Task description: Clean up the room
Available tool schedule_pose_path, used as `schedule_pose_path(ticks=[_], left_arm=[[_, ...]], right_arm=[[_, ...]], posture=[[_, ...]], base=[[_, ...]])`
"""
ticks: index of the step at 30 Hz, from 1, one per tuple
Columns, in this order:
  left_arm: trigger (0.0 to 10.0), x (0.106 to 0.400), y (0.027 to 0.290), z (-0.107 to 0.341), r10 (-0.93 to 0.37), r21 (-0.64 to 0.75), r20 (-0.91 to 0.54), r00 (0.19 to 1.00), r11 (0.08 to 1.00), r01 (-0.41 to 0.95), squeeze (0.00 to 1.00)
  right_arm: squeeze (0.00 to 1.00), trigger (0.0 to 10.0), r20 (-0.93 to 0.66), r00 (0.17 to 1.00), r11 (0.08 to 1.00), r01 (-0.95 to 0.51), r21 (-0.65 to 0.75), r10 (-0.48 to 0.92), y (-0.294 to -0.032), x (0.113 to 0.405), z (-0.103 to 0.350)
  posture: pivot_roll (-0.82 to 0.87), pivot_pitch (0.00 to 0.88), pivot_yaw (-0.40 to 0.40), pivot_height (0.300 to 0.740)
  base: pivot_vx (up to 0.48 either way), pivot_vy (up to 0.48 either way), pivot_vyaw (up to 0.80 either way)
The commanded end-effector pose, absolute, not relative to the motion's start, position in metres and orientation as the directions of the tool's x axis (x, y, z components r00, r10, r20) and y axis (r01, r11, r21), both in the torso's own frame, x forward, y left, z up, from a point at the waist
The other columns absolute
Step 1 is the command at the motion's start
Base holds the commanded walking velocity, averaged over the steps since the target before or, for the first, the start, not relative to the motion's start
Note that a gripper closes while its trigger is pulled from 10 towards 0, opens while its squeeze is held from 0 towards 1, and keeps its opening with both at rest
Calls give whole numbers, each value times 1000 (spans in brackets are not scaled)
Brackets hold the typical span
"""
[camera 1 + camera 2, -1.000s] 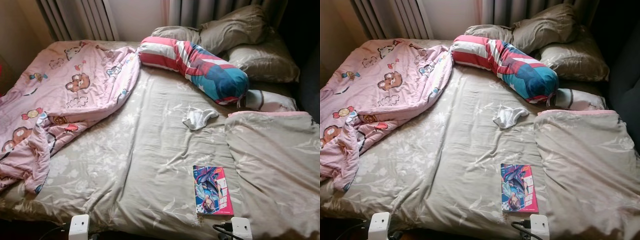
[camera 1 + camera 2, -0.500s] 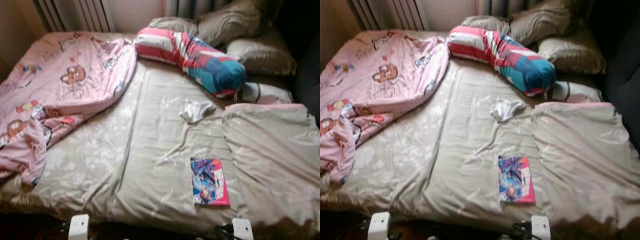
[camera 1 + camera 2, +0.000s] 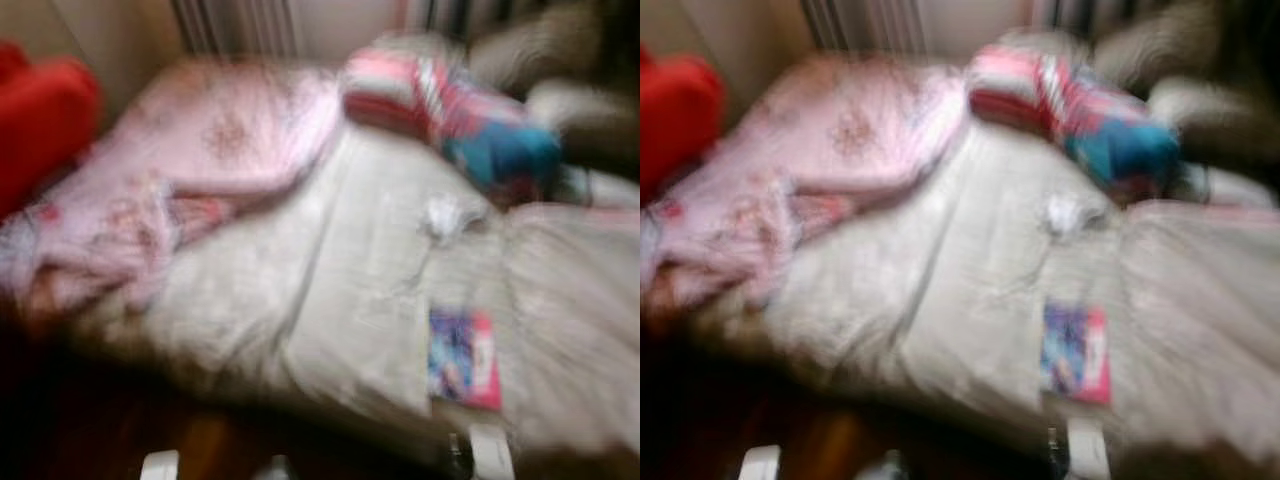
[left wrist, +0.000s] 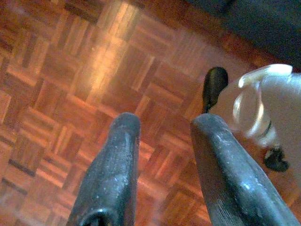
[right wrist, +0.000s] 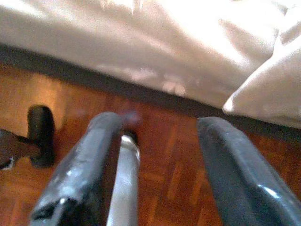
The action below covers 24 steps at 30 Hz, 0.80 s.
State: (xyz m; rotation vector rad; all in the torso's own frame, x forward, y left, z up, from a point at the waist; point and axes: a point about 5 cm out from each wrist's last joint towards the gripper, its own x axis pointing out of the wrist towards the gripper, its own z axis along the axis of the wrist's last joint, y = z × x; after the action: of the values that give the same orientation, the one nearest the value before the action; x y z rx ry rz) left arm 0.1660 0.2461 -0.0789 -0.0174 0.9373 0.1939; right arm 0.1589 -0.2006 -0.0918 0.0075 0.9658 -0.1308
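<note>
Across the head views, heavily blurred: a bed (image 3: 330, 300) under a beige floral cover. At about 10 o'clock on it, a crumpled pink blanket (image 3: 190, 180). Toward 1 o'clock, a long bolster (image 3: 450, 115) striped red, white and blue, with beige pillows (image 3: 1180, 70) behind (barely resolved in the blur). Near the middle, slightly toward 2 o'clock, a small white cloth (image 3: 443, 212) lying on the cover. At about 5 o'clock, near the bed's front edge, a pink and blue book (image 3: 463, 357) lying flat. Far out at 9 o'clock, beside the bed, something red (image 3: 40, 125), shape not clear enough to name.

Through the left wrist view: left gripper (image 4: 162, 127) hanging over a wooden parquet floor (image 4: 70, 70), its fingers (image 4: 117, 165) parted and holding nothing. Through the right wrist view: right gripper (image 5: 157, 129) low over the same floor by the bed's edge, fingers (image 5: 84, 165) spread wide apart, likewise holding nothing, with the draped beige cover just beyond.
</note>
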Motion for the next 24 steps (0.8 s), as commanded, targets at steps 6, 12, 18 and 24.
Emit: schedule_pose_path(ticks=[6,12,18,24], left_arm=[[10000,169,246,-77,158,70,-794,587,983,-170,0],[10000,169,245,-78,156,69,-796,585,983,-168,0],[10000,169,244,-78,147,65,-798,584,985,-159,0],[10000,169,241,-79,138,59,-799,585,987,-152,0]], right_arm=[[0,10000,-836,538,992,118,-55,-110,-200,150,-96],[0,10000,-838,533,990,133,-49,-113,-200,148,-97],[0,10000,-840,528,986,164,-42,-124,-200,144,-98],[0,10000,-843,519,980,193,-43,-139,-202,141,-99]], posture=[[-57,168,25,740],[-57,165,27,740],[-57,147,30,740],[-56,139,30,740]], base=[[0,0,0],[0,0,0],[0,99,0],[0,299,0]])
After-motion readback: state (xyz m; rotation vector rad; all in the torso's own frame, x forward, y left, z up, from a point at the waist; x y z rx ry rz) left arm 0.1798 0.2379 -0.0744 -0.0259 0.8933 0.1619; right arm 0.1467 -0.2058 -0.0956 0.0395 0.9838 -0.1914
